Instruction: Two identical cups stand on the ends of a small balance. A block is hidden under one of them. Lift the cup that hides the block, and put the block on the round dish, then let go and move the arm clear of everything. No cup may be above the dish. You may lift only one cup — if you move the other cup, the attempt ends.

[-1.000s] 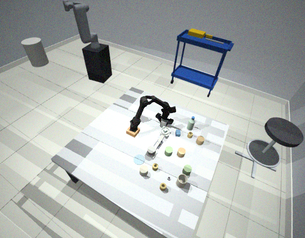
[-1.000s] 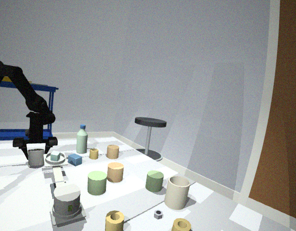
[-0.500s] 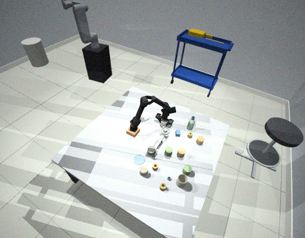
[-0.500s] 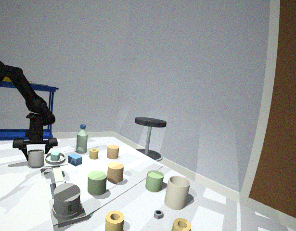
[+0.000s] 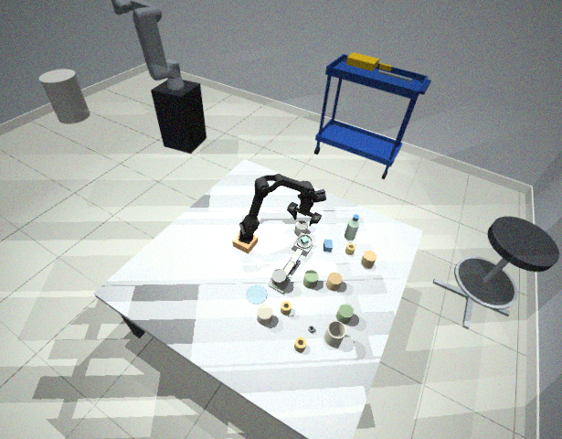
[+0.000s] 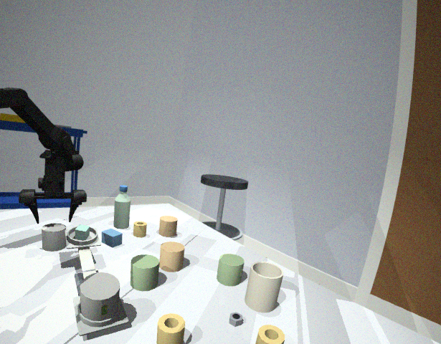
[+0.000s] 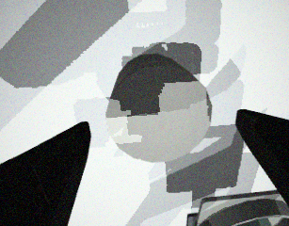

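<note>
A grey cup [image 5: 301, 229] [image 6: 53, 237] [image 7: 158, 137] stands on the table just beyond the far end of the balance [image 5: 292, 263] [image 6: 87, 261]. My gripper [image 5: 303, 218] [image 6: 54, 222] [image 7: 164, 122] is open above this cup, its fingertips apart on either side and clear of it. A teal block [image 5: 304, 240] [image 6: 82, 231] sits uncovered in the ring on the balance's far end. The other grey cup [image 5: 279, 275] [image 6: 100, 296] stands upright on the near end. The round dish [image 5: 256, 294] is pale blue, holds nothing, and lies beside that near end.
A blue block [image 5: 327, 245] [image 6: 112, 237] and a bottle [image 5: 351, 229] [image 6: 122, 211] stand right of the far end. Green cylinders [image 5: 311, 278] [image 6: 144, 271] and orange ones [image 5: 334, 281] [image 6: 171, 256] stand right of the beam. A cream cylinder [image 5: 264, 314] is near the dish.
</note>
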`<state>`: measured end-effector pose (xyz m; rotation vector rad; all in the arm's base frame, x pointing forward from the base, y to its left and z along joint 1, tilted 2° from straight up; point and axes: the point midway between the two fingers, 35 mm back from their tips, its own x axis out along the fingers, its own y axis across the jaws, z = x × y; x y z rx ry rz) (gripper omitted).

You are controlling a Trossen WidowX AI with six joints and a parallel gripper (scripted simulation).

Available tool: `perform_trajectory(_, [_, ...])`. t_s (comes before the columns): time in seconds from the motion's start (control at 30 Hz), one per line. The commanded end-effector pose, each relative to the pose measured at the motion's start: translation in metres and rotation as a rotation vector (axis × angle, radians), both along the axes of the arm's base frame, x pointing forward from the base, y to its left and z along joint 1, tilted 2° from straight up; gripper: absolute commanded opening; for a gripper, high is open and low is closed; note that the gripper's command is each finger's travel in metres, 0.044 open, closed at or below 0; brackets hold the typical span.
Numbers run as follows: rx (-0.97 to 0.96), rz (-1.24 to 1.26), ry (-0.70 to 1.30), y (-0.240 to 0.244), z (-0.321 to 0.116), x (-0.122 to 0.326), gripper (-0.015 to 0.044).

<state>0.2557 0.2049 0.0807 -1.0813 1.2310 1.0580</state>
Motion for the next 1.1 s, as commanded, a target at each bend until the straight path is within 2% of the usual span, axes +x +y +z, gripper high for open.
perform_trajectory(0.0, [-0.003, -0.022, 0.0, -0.005, 0.005, 0.002, 0.0387])
perform_trajectory(0.17, [0.005, -0.162, 0.0, -0.032, 0.02, 0.017, 0.026])
perform_trajectory(0.67, [0.014, -0.513, 0.004, -0.125, 0.057, 0.049, 0.026])
perform_trajectory(1.07, [0.013, -0.516, 0.004, -0.126, 0.04, 0.05, 0.026])
